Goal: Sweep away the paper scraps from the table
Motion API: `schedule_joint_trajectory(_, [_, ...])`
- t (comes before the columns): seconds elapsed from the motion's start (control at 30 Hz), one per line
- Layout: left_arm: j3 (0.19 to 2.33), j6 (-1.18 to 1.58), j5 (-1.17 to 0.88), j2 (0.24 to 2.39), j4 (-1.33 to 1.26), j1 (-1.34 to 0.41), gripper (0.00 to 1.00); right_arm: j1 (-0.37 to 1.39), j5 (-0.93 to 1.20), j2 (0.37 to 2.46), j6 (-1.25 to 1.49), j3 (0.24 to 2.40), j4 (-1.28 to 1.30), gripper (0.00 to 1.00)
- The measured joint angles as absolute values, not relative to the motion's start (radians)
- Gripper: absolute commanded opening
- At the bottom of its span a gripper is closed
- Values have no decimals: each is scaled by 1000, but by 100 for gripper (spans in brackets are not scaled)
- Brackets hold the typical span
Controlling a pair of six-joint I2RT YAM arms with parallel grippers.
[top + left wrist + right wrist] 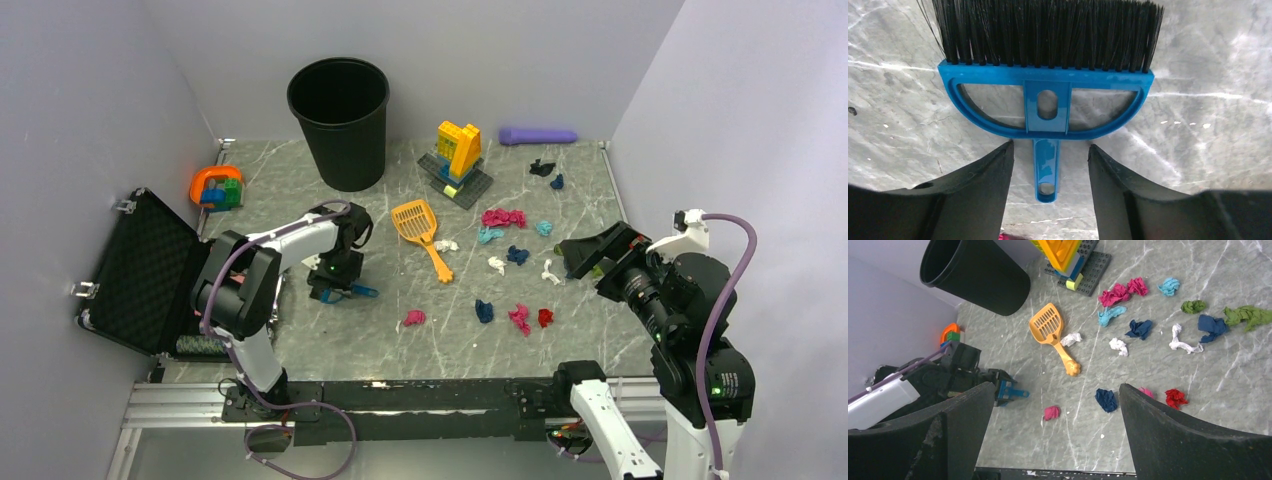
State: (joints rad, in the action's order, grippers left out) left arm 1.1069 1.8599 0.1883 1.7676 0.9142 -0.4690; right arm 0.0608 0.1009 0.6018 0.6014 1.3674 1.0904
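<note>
Two black fingers (983,190) of the left gripper (1050,146) stand apart, one on each side of the short handle of the blue hand brush (1045,75). A strip of table shows between each finger and the plastic, so no pinch is visible. The brush lies flat on the marble table (380,340), its bristles pointing away from the wrist.

The step in hand looks like picking up the brush. Next, the jaws would need to close squarely on that thin handle and lift without tipping it.

The paper scraps (502,217) lie well apart to the right, scattered beyond the orange scoop (420,228). The right gripper (1057,385) hovers over that side with its fingers spread wide and empty.

From above, the left gripper covers most of the brush. One pink scrap is half hidden behind a right finger.
</note>
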Motion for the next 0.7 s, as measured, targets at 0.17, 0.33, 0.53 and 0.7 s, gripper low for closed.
schedule_joint_trajectory(0.17, [1105, 1839, 160, 1771, 907, -471, 25, 61, 84, 602, 602, 1367, 1090, 100])
schedule_joint_trajectory(0.33, [1110, 1794, 162, 1772, 904, -474, 18, 61, 78, 602, 604, 1362, 1090, 100])
schedule_joint_trajectory(0.53, [1115, 1677, 200, 1728, 896, -490, 9, 61, 141, 607, 613, 1279, 1071, 100])
schedule_joint_trajectory(0.7, [1127, 1545, 152, 1565, 855, -516, 3, 61, 355, 661, 633, 1173, 987, 100])
